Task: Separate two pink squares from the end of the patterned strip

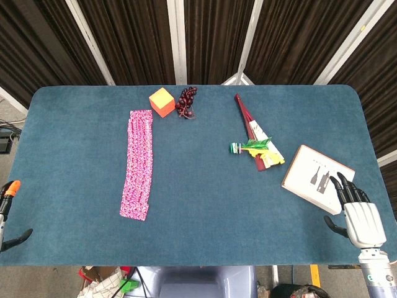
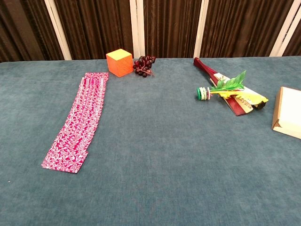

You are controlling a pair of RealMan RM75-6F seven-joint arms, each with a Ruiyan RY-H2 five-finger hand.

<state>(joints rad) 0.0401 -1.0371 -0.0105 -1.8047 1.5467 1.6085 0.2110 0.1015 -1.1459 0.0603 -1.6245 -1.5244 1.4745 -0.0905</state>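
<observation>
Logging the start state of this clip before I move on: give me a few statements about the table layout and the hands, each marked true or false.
1. The patterned strip lies flat, held by neither hand. True.
2. The orange cube sits on the strip. False: it stands beside the strip's far end, next to the grapes.
3. The right hand rests its fingers on the booklet. True.
4. The left hand presses the strip's near end. False: it is at the table edge, apart.
</observation>
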